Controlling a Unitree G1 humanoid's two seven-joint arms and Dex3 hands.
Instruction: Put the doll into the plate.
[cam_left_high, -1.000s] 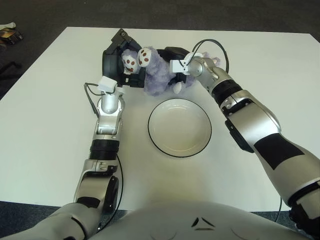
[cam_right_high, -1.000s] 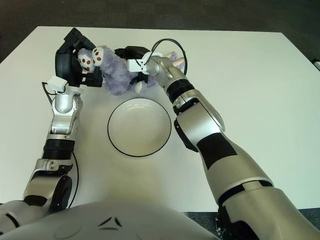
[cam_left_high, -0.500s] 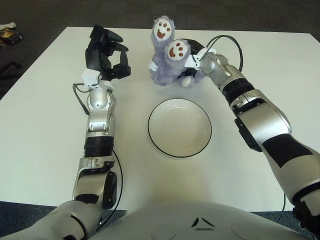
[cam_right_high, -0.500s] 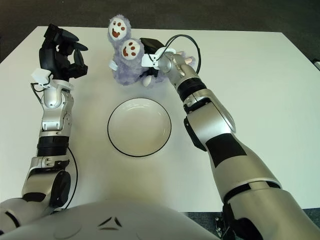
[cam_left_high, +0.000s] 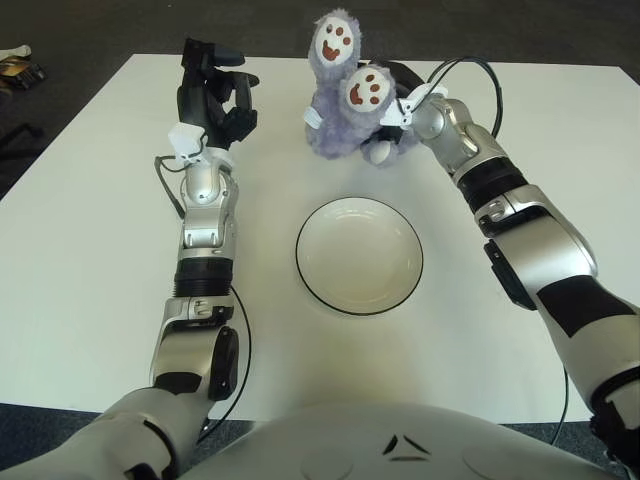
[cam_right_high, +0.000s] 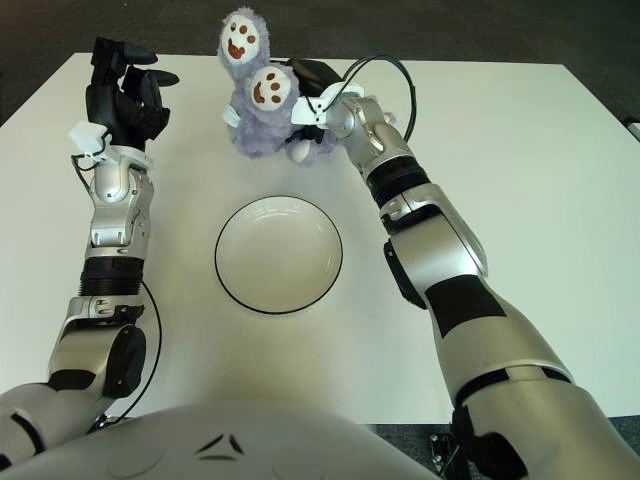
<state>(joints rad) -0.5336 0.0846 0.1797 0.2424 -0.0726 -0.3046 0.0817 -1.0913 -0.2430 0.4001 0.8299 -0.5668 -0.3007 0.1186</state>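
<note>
White tabletop (cam_left_high: 90, 300) fills the space in front of the robot, and nearest to its body sits the plate (cam_left_high: 359, 255), a shallow round dish with a thin dark rim, lying flat with nothing in it. Both silver arms reach forward past it, one on each side.

Further out on the robot's left, the left hand (cam_left_high: 212, 92) is raised above the table surface, well apart from the plate and from the toy. Its dark fingers (cam_right_high: 143, 100) are loosely curled, with a gap between them, and they hold nothing. A small white block sits at the wrist just below the hand.

Beyond the plate, toward the far edge of the table, is the doll (cam_left_high: 340, 95), a fuzzy lilac plush. Two pale round soles with brown paw marks face up toward the head camera, one higher than the other, and a small white foot or tag shows at its lower right. The doll sits outside the plate, just past its far rim, and whether its underside touches the table I cannot tell.

The right hand (cam_left_high: 398, 92) is pressed against the doll's right side, its dark fingers wrapped into the plush from behind and partly hidden by the fur. A thin black cable (cam_left_high: 470, 68) loops above the right wrist.
</note>
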